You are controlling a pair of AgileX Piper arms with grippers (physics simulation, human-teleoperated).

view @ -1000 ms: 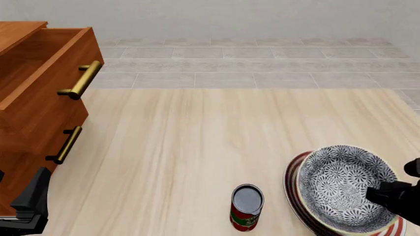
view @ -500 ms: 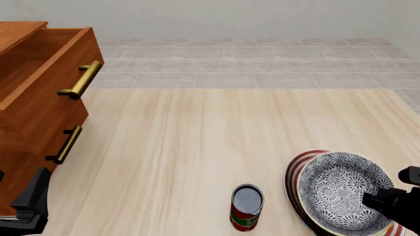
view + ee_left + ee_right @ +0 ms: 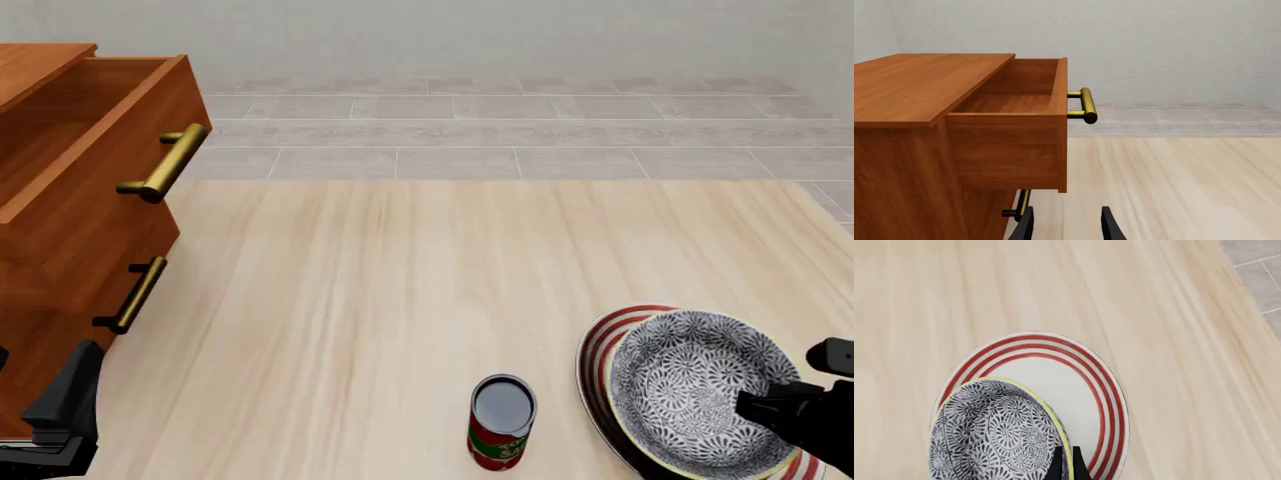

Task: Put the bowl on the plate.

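Note:
The bowl [image 3: 691, 388], grey-and-white floral with a pale yellow rim, sits over the plate [image 3: 603, 346], whose red rings show at its left side. My right gripper [image 3: 777, 410] is shut on the bowl's right rim. In the right wrist view the fingers [image 3: 1056, 464] pinch the rim of the bowl [image 3: 991, 435] above the white plate [image 3: 1054, 377]. I cannot tell whether the bowl's base touches the plate. My left gripper [image 3: 56, 420] hangs at the front left by the cabinet, open and holding nothing [image 3: 1066, 229].
A small red can [image 3: 502, 420] stands upright just left of the plate. A wooden cabinet [image 3: 67, 210] with its top drawer [image 3: 1014, 100] pulled out and brass handles [image 3: 167, 165] fills the left side. Grey tiled floor lies beyond the table's far edge.
The bowl has come down and slightly toward me onto the plate area with my right gripper; over the last half second it barely moved. The left arm stayed still.

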